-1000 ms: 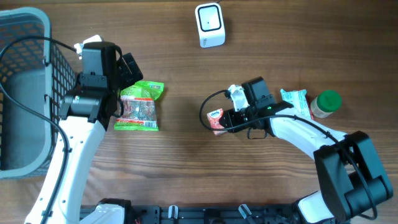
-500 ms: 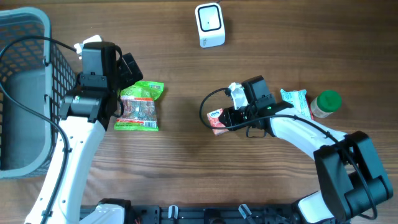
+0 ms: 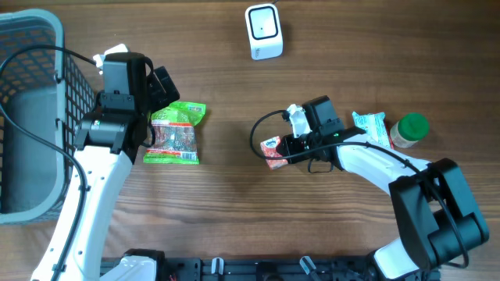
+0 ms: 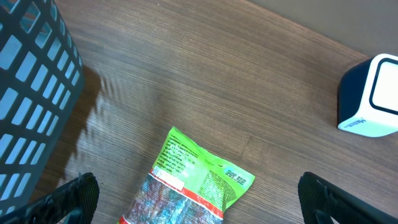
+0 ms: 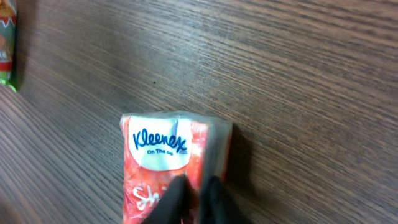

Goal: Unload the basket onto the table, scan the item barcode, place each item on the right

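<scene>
Right gripper [image 5: 196, 198] at the tissue pack [image 5: 168, 158], right wrist view. The pack is seen lying flat on the desk [image 5: 311, 74], its "Kleenex" label facing up, and its near end is pinched between the two dark fingers [image 5: 174, 200], which are drawn almost together with only a fold of wrapper between them. In the overhead view the tissue pack [image 3: 270, 151] is found below the white scanner [image 3: 263, 31] and well apart from it, with the right gripper [image 3: 280, 148] on the side of the pack turned away from the green snack bag [image 3: 175, 133]. Compared with the frame one second earlier, the right fingers have been closed from a partly open stance onto the pack. The pack itself and the left arm are placed as before. The left gripper [image 4: 199, 202] is held fully open over the snack bag [image 4: 193, 186], with nothing between its fingers. It hangs lower left of the scanner [image 4: 370, 96] and beside the basket [image 4: 31, 93]. Only the tips of the left fingers are shown, at the lower corners of the left wrist view. The near end of the pack is cut off by the frame edge in the right wrist view, and which face carries the barcode cannot be made out.
</scene>
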